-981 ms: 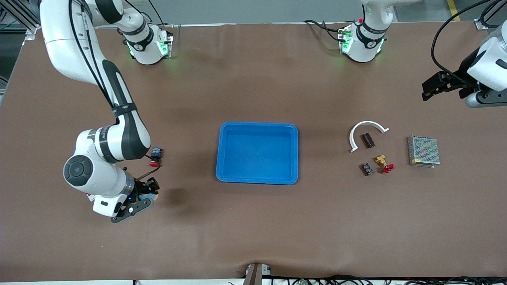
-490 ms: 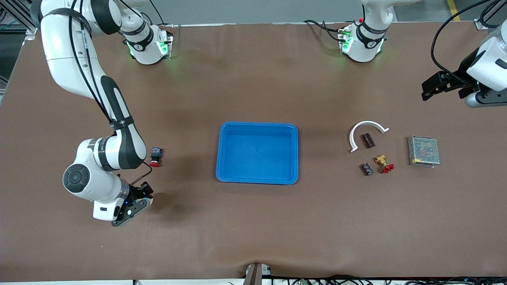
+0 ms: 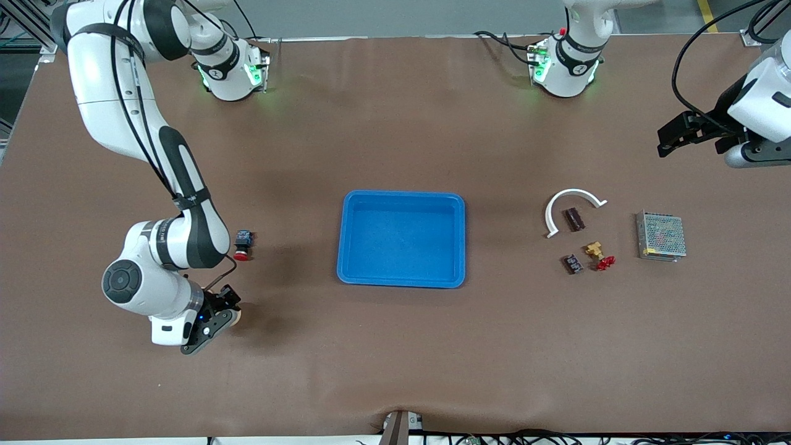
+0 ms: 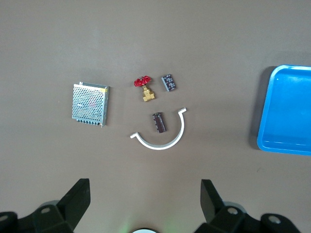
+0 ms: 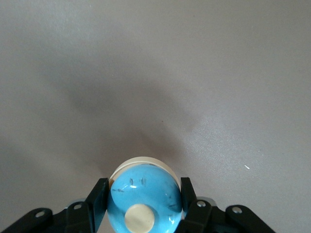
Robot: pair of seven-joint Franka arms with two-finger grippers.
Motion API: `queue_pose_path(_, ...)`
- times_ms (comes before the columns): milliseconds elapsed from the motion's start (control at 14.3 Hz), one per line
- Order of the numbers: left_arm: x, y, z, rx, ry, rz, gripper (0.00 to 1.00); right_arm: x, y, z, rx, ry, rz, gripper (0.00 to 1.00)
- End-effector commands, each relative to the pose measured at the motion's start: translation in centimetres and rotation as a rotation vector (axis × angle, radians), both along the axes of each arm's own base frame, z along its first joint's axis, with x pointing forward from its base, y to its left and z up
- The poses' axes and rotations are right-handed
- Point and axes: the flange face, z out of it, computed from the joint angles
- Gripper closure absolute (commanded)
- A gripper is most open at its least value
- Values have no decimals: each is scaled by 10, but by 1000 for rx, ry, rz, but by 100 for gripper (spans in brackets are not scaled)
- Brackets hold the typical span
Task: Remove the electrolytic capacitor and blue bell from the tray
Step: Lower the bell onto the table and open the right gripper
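Note:
My right gripper (image 3: 224, 314) is low over the table near the right arm's end, shut on the blue bell (image 5: 144, 196). The bell has a cream base and a cream button, and one finger (image 5: 98, 196) presses each side. In the front view only the bell's cream edge (image 3: 235, 316) shows under the hand. Two small dark components lie toward the left arm's end: one (image 3: 574, 219) inside a white arc and one (image 3: 573, 264) nearer the front camera. I cannot tell which is the capacitor. My left gripper (image 3: 670, 139) waits open and empty, high over that end (image 4: 144, 204).
A blue tray (image 3: 401, 275) sits mid-table. A red-capped switch (image 3: 243, 243) lies beside the right forearm. Near the dark components are a white curved piece (image 3: 565, 198), a brass valve with red handle (image 3: 598, 254) and a metal mesh box (image 3: 661, 236).
My right gripper has shifted a little toward the front camera and the right arm's end, with the bell between its fingers. The left arm has not moved.

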Motion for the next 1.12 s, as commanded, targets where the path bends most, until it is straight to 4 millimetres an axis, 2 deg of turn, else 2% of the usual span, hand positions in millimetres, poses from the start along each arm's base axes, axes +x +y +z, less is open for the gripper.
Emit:
queue_pose_path(0, -2, -3, 5, -16, -4, -1, 0, 0, -7, -6, 25, -3, 22, 43)
queue_pose_path(280, -2, -3, 4, -15, -3, -2, 0, 2, -16, -18, 27, -17, 69, 43)
queue_pose_path(1051, 0, -4, 4, -20, -7, -3, 0, 2, -18, -28, 22, -33, 107, 43)
